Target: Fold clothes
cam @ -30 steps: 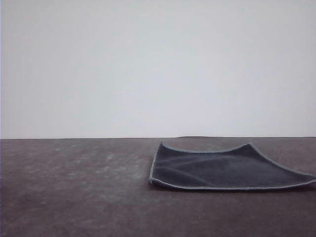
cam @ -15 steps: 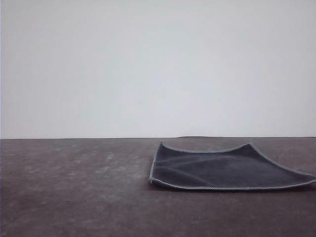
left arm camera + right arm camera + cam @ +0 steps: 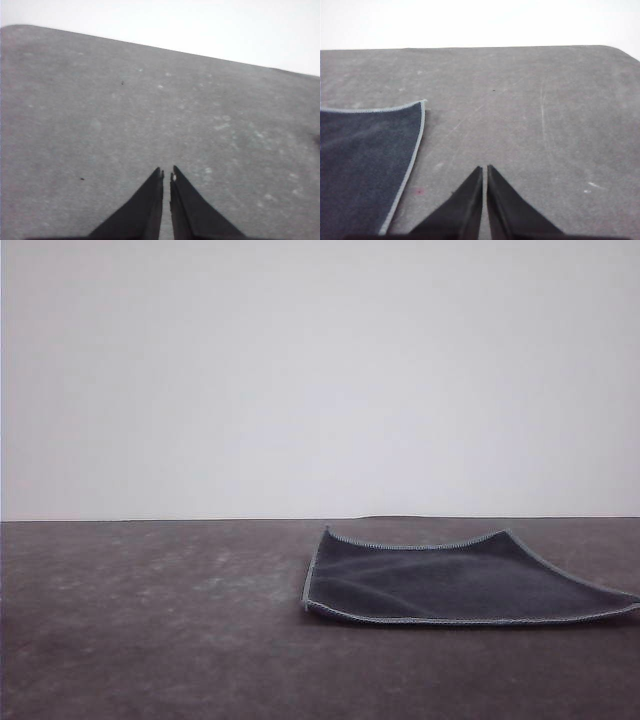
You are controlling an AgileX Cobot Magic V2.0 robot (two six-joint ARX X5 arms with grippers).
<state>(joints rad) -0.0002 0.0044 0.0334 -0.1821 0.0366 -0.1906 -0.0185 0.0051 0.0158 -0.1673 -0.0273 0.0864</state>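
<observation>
Dark charcoal grey cloth [image 3: 455, 580] lies flat and unfolded on the bench [image 3: 150, 620], right of centre in the front view, running out toward the right edge of that picture. Grey face up, light-grey stitched edging all around the visible border; far edge dips in a shallow curve between its two far corners, near edge sits slightly raised off the bench surface with a thin shadow under it. No purple face visible. Bench is dark grey-brown, mottled with pale scuffs; plain white wall [image 3: 320, 370] behind. Left tool [image 3: 167, 175]: two black tapered fingers pressed almost together, only a thin slit between the tips, nothing held, hovering over bare bench well apart from the cloth. Right tool [image 3: 484, 169]: fingers likewise closed to a hairline gap, empty, over bare bench just beside the cloth's stitched side edge, not touching it. In the right wrist view one cloth corner [image 3: 423, 101] lies flat, edging running back along the side toward the tool. Small reddish spot [image 3: 419, 191] on the bench between that edge and the tool fingers. Faint long scratches on the bench surface beyond the right tool.
</observation>
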